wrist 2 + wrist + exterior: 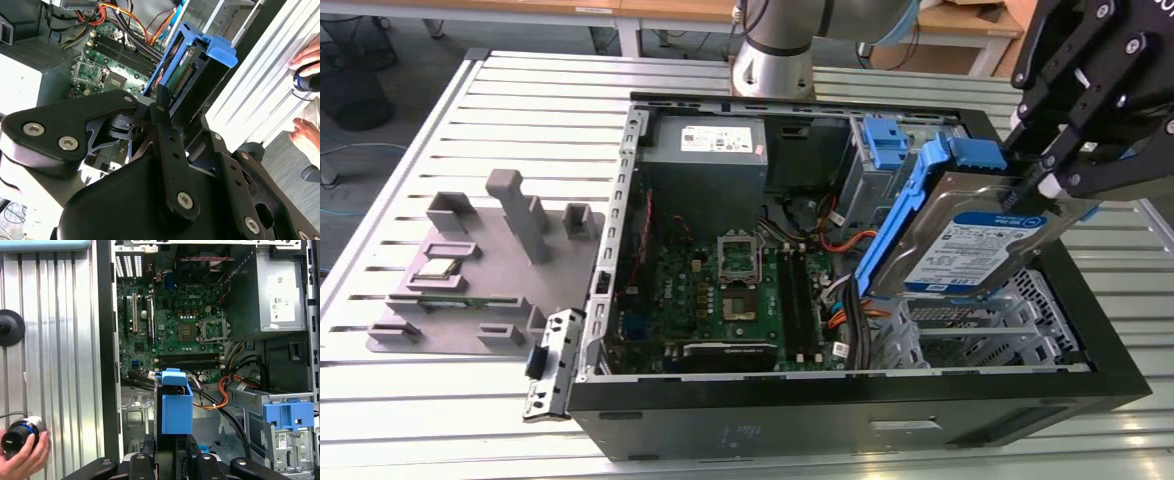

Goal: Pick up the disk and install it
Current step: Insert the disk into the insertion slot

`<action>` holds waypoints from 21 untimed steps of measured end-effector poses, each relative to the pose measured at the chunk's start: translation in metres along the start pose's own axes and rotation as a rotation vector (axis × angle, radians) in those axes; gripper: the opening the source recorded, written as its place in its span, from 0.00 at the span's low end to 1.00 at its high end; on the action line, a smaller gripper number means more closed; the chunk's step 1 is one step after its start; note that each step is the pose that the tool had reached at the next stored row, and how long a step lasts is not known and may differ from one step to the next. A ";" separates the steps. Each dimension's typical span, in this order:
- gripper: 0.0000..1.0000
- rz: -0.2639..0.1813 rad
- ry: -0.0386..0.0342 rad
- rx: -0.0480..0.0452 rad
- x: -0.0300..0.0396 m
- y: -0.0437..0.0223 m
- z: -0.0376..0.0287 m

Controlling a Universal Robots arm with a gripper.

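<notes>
Right, my claw [1034, 190] pinches silver blue-railed disk [971, 245], tilted over grey metal cage [987, 330]; cd snag orange cables [843, 240] imo.

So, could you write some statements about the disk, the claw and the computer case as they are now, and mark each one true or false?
1. The claw grips the disk. True.
2. The disk lies flat on the table. False: it is held tilted above the computer case, at the exterior view's right.
3. The computer case is closed. False: its side is open and the motherboard shows inside.
4. A grey fixture stands on the table, at the exterior view's left of the case. True.
</notes>
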State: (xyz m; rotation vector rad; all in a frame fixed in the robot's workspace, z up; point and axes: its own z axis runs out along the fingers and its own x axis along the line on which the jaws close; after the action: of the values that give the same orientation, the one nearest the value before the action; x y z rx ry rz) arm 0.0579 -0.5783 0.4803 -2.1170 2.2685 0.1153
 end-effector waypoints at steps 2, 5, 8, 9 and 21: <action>0.35 -0.001 0.0000 0.0000 0.0000 -0.0002 0.0001; 0.35 -0.012 0.0003 -0.0009 -0.0001 -0.0019 0.0007; 0.35 -0.024 0.0007 -0.0018 -0.0002 -0.0051 0.0014; 0.35 -0.027 0.0009 -0.0021 -0.0003 -0.0068 0.0016; 0.35 -0.070 0.0021 -0.0054 -0.0015 -0.0277 0.0046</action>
State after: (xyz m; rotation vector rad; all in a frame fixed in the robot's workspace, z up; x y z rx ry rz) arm 0.0855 -0.5783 0.4750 -2.1972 2.1946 0.1172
